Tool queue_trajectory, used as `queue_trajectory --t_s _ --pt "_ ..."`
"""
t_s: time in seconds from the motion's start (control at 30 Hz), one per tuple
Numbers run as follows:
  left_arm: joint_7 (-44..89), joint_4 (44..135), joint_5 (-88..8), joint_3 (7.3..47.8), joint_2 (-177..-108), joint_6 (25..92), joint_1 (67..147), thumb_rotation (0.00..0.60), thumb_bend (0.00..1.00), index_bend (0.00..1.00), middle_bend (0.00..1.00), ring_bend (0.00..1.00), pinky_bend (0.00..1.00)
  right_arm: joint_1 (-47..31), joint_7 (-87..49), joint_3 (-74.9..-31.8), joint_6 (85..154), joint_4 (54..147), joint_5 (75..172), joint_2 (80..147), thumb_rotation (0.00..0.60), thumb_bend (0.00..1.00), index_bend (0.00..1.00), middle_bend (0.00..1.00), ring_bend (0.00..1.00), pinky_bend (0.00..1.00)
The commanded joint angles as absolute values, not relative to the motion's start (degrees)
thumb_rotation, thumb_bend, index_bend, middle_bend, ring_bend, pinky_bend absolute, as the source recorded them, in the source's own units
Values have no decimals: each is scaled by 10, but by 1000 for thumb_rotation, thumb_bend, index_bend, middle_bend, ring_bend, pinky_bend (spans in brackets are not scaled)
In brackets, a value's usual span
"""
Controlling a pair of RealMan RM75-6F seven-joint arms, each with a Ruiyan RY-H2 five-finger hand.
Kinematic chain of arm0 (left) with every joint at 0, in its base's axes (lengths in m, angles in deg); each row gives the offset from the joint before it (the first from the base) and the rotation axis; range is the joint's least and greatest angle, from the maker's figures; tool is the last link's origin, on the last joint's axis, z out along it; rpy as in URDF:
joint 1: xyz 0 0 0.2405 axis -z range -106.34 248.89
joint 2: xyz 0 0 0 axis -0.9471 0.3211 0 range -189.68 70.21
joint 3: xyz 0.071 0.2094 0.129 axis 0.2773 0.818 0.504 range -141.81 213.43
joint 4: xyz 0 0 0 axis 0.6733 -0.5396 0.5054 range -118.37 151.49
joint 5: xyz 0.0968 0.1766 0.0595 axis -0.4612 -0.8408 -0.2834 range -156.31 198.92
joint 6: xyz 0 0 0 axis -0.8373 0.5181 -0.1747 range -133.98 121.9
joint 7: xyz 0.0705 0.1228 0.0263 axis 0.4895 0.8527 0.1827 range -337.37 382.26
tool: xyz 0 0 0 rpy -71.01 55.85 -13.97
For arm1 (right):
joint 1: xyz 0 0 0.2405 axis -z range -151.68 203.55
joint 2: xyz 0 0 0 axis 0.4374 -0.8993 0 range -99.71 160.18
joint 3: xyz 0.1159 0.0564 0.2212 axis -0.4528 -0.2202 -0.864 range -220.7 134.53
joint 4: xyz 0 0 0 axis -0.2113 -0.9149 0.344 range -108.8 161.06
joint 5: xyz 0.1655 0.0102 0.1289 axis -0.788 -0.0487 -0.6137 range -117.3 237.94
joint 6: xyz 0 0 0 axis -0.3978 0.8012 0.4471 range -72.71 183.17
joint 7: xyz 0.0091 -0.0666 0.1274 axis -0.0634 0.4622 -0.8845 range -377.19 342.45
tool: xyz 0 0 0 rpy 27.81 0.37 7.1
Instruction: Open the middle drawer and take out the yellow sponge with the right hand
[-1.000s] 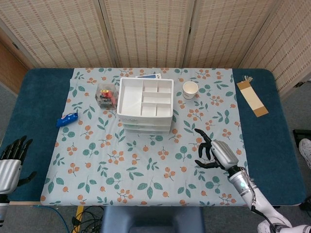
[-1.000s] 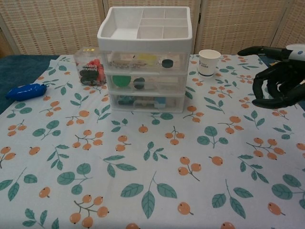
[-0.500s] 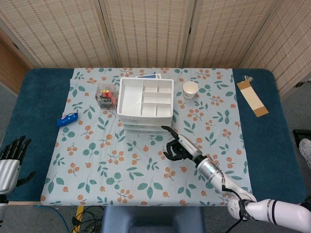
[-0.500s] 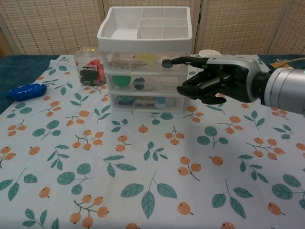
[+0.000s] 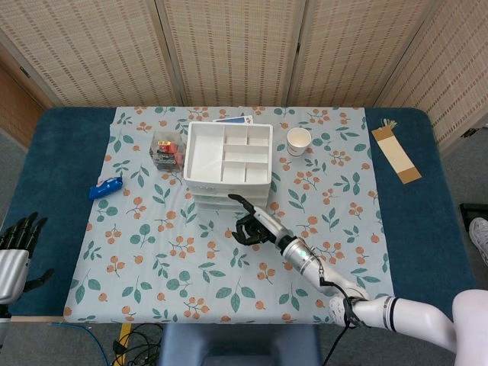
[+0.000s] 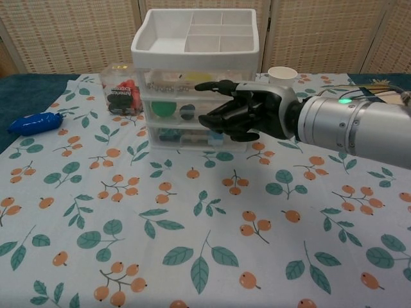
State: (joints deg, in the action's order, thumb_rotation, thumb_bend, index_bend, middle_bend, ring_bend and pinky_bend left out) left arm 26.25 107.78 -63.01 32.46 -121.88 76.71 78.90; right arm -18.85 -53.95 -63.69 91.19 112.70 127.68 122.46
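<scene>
A white three-drawer organiser (image 6: 194, 77) (image 5: 227, 164) with clear fronts stands at the back middle of the floral cloth, all drawers closed. Something yellow (image 6: 198, 78) shows through the top drawer's front; the middle drawer (image 6: 168, 110) shows green and dark items. My right hand (image 6: 241, 110) (image 5: 252, 223) hovers in front of the drawers at middle-drawer height, fingers curled and apart, holding nothing; I cannot tell if it touches the front. My left hand (image 5: 17, 252) is held above the table's left edge, fingers spread and empty.
A paper cup (image 5: 299, 141) stands right of the organiser. A clear box of small items (image 5: 167, 149) sits at its left, a blue object (image 5: 104, 187) farther left. A brown strip (image 5: 396, 153) lies at the far right. Folding screens stand behind the table.
My right hand has swept left from the table's right side to just in front of the drawers. The left hand has barely moved.
</scene>
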Motion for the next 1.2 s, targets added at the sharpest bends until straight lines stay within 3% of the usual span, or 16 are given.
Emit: queue_trajectory --t_s 0.03,1.2 --pt "259 1076 -630 325 -1219 765 790 600 176 21 0 41 110 -205 -541 -643 897 1110 1267 1238 600 447 0 746 897 959" --pt "263 1077 -621 327 -1220 745 799 600 176 21 0 41 109 -253 -570 -662 862 1025 1269 1285 600 452 0 746 897 959"
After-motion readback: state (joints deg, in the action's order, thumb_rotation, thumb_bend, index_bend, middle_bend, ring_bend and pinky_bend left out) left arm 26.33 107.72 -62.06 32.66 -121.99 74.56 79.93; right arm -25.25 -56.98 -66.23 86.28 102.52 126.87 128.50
